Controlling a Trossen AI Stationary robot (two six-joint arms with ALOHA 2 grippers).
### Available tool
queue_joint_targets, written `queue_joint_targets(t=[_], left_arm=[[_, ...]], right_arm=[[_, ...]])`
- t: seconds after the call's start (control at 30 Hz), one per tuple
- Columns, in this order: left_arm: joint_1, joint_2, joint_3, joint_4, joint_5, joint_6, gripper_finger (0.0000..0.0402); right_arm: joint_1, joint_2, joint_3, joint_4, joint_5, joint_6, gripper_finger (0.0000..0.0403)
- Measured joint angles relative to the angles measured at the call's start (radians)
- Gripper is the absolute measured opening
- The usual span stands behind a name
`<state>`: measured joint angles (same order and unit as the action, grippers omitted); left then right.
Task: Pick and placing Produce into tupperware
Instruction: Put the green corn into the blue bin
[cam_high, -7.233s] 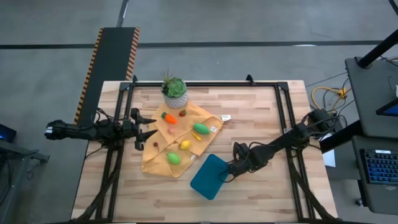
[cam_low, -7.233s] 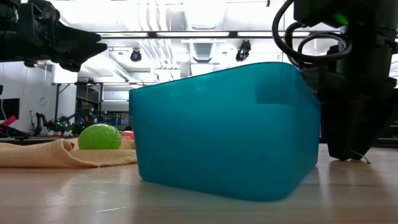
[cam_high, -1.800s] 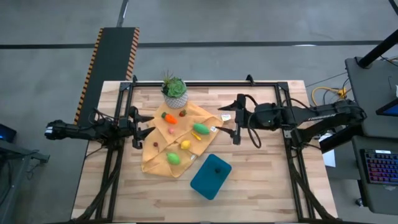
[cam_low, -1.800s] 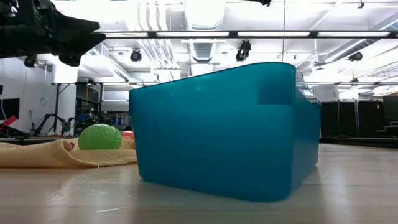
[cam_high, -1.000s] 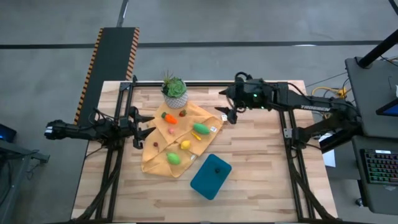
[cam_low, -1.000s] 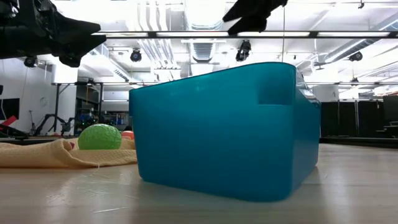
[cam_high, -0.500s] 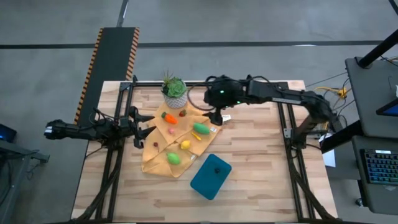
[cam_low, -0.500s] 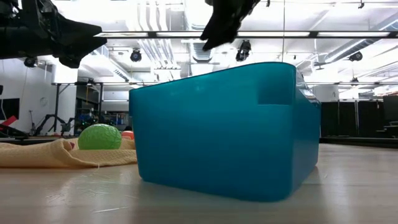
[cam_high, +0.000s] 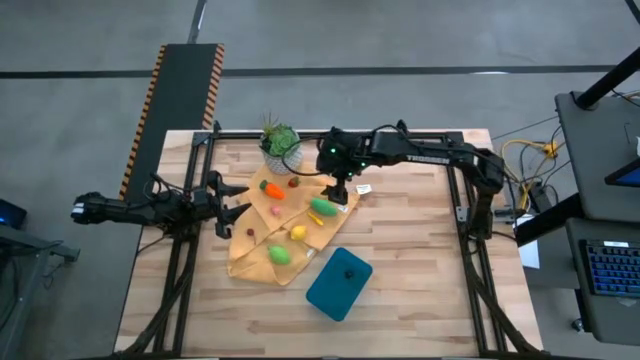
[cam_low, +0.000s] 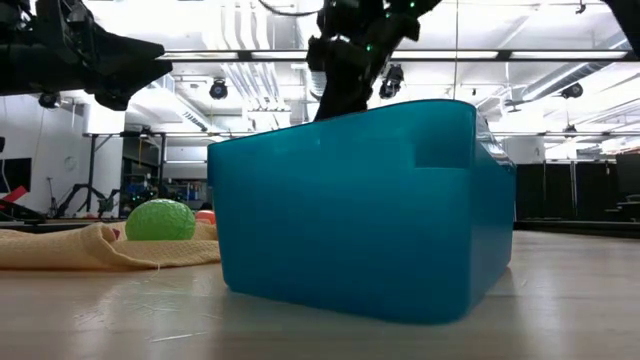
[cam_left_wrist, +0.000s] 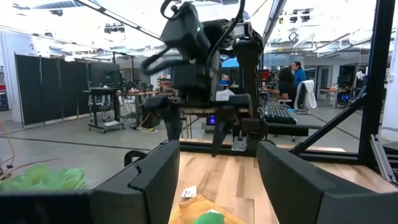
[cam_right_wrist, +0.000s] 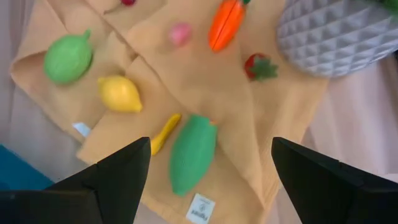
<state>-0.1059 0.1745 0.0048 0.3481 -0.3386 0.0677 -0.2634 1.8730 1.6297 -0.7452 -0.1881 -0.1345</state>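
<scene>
Above the cloth (cam_high: 262, 232) now — right claw (cam_high: 340, 187), fingers apart, arrived over the green oval piece (cam_high: 322, 208).

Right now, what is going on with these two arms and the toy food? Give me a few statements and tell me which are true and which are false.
1. The right gripper hangs open above the yellow cloth. True.
2. The carrot lies inside the teal tupperware. False: it lies on the cloth, near the potted plant.
3. The left gripper is holding the yellow lemon. False: it is open at the cloth's left edge, and the lemon lies free on the cloth.
4. The long green piece sits between the right gripper's fingers in its wrist view. True.
5. The tupperware holds one dark item. True.
</scene>
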Motion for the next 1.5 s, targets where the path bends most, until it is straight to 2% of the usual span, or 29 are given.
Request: queue_joint_targets(t=[0.53, 1.1, 1.5], left_arm=[[0.000, 0.008, 0.000, 0.001, -0.008, 0.000, 0.0202], [0.000, 0.007, 0.000, 0.001, -0.011, 0.000, 0.0202], [0.000, 0.008, 0.000, 0.002, -0.011, -0.003, 0.0202]], right_arm=[[0.008, 0.171, -0.003, -0.027, -0.055, 0.011, 0.0327], [0.043, 0.284, -0.003, -0.007, -0.021, 0.037, 0.0327], [0.043, 0.293, -0.009, 0.010, -0.017, 0.048, 0.0327]])
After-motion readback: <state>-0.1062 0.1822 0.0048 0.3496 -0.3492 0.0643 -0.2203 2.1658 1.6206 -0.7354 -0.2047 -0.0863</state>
